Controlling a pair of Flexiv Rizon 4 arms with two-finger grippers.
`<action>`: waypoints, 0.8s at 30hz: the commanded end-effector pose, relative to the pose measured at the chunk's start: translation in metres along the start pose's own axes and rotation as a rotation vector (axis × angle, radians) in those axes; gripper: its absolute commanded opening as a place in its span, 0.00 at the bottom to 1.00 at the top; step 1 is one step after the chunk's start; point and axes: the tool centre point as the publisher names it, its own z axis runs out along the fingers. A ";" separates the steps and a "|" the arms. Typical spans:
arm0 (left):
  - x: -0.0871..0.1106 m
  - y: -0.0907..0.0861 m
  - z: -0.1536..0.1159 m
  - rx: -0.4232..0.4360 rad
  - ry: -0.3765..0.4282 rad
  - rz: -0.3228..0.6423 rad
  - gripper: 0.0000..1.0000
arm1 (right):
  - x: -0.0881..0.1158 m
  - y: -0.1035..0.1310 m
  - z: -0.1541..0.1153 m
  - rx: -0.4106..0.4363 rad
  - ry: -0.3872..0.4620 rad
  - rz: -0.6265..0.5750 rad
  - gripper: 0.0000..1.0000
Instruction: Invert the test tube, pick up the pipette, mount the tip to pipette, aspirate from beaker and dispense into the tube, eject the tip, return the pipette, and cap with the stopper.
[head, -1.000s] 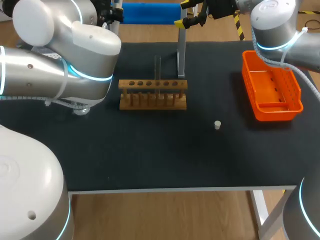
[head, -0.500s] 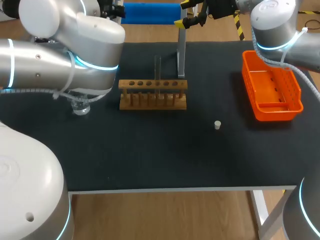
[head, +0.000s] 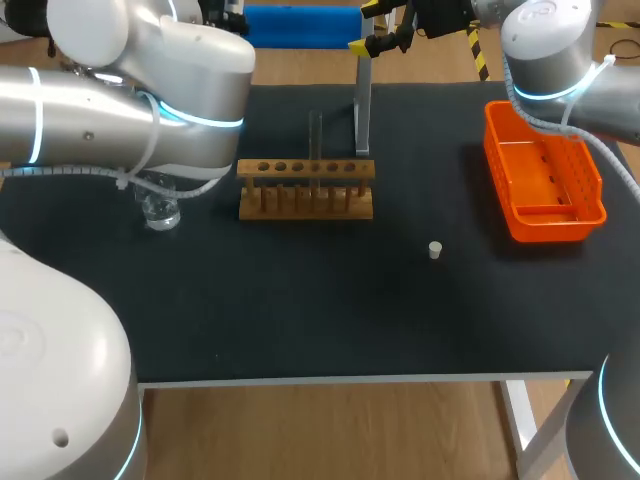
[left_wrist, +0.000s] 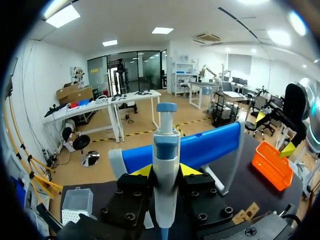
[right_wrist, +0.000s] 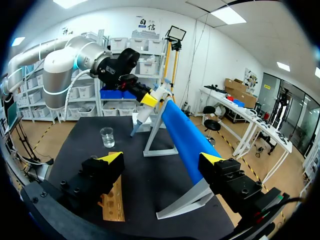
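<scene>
Pipette (left_wrist: 165, 145) sits pinched upright in the left gripper (left_wrist: 166, 170) at eleven o'clock, seemingly so a tip can go on; the right gripper (right_wrist: 162, 160) hangs spread at one o'clock.

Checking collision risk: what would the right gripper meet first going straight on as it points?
Most likely the blue board, directly ahead of the open right gripper; depth is hard to judge.
</scene>
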 end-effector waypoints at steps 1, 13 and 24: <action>-0.001 -0.004 0.007 -0.023 -0.007 0.000 0.00 | -0.001 0.001 -0.001 0.004 0.004 0.001 1.00; -0.008 -0.001 0.018 -0.050 -0.021 -0.010 0.00 | -0.001 0.001 -0.001 0.004 0.004 0.001 1.00; -0.011 -0.001 0.023 -0.068 -0.028 -0.015 0.00 | -0.001 0.001 -0.001 0.004 0.004 0.001 1.00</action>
